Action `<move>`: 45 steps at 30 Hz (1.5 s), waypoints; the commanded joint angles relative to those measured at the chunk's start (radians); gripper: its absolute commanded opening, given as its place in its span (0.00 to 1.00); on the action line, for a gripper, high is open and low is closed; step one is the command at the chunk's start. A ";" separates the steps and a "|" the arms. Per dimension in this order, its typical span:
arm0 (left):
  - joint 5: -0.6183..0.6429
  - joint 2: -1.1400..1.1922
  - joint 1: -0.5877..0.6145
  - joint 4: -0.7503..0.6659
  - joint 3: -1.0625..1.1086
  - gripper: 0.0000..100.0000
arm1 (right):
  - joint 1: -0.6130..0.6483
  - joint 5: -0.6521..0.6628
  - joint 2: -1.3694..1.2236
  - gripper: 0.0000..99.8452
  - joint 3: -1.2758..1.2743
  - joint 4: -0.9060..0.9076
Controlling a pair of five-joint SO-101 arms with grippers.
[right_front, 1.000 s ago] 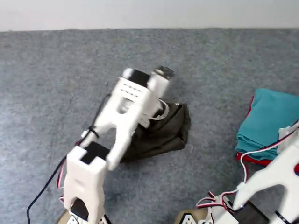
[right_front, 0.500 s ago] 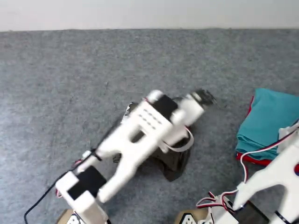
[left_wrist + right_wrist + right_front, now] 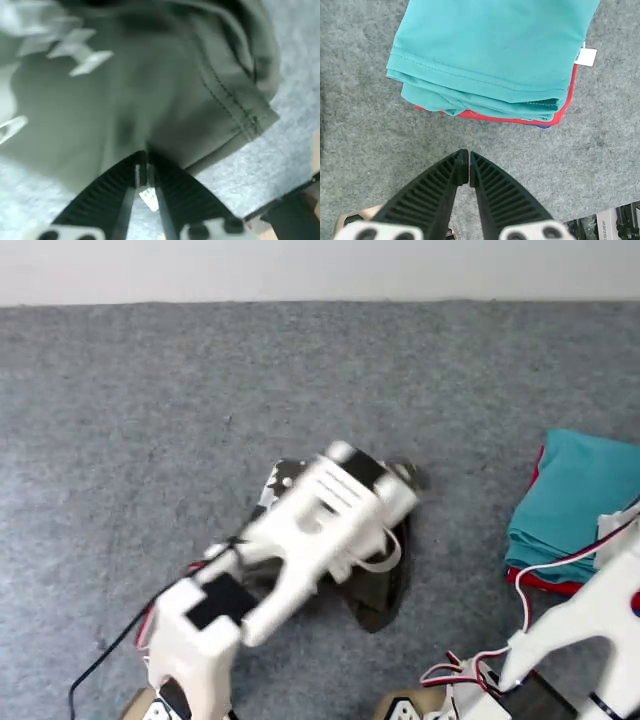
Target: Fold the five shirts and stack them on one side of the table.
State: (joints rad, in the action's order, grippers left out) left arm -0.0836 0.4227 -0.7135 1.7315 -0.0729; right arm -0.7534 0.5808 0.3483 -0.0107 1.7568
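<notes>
A dark olive shirt (image 3: pixel 378 592) with white print lies crumpled at the middle of the grey mat, largely under my left arm (image 3: pixel 320 530). My left gripper (image 3: pixel 143 162) is shut, its tips pinching the edge of the dark olive shirt (image 3: pixel 150 100), with a small white label between the fingers. A folded teal shirt (image 3: pixel 575 495) lies on a red one (image 3: pixel 540 582) at the right edge. My right gripper (image 3: pixel 465 167) is shut on nothing, hovering over bare mat just short of the teal shirt (image 3: pixel 495 45) and the red shirt (image 3: pixel 520 120) beneath it.
The grey mat (image 3: pixel 150 410) stretches open to the left and the back, up to a white wall. My right arm (image 3: pixel 590 615) rises from the front right corner, with red and white cables at its base.
My left arm swung right over the dark shirt, then drew back leftward. The shirt has stayed bunched. The right arm has kept still.
</notes>
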 commanded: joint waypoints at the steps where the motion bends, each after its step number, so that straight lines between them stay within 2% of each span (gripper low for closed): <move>1: -0.003 0.021 -0.129 0.021 -0.007 0.01 | -0.008 0.006 0.038 0.01 0.003 0.038; 4: -0.003 0.003 -0.181 0.020 -0.047 0.01 | -0.008 0.006 0.038 0.01 0.003 0.038; 8: -0.002 -0.029 -0.147 0.021 -0.087 0.01 | -0.007 0.008 0.038 0.01 0.003 0.038; 16: 0.012 -0.256 0.066 0.021 -0.087 0.01 | 0.045 0.006 0.038 0.01 0.005 0.039; 21: 0.041 -0.454 0.203 0.021 -0.082 0.01 | 0.188 0.002 0.038 0.01 0.005 0.039; 24: 0.040 -0.474 0.327 -0.014 -0.082 0.01 | 0.292 -0.003 0.030 0.01 0.005 0.039; 28: 0.040 -0.407 0.436 -0.104 -0.088 0.01 | 0.455 -0.066 0.025 0.01 0.003 0.038; 34: 0.044 -0.249 0.442 -0.267 -0.088 0.01 | 0.662 -0.081 0.025 0.01 -0.034 0.030; 38: 0.044 -0.132 0.445 -0.325 -0.107 0.01 | 0.700 -0.140 0.027 0.01 -0.089 0.030; 45: 0.040 0.115 0.459 -0.327 -0.266 0.01 | 0.696 -0.149 0.036 0.01 -0.172 0.033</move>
State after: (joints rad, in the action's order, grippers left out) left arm -0.0483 0.4718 -0.2700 1.4170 -0.2478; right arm -0.0675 0.4427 0.3483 -0.1765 1.7568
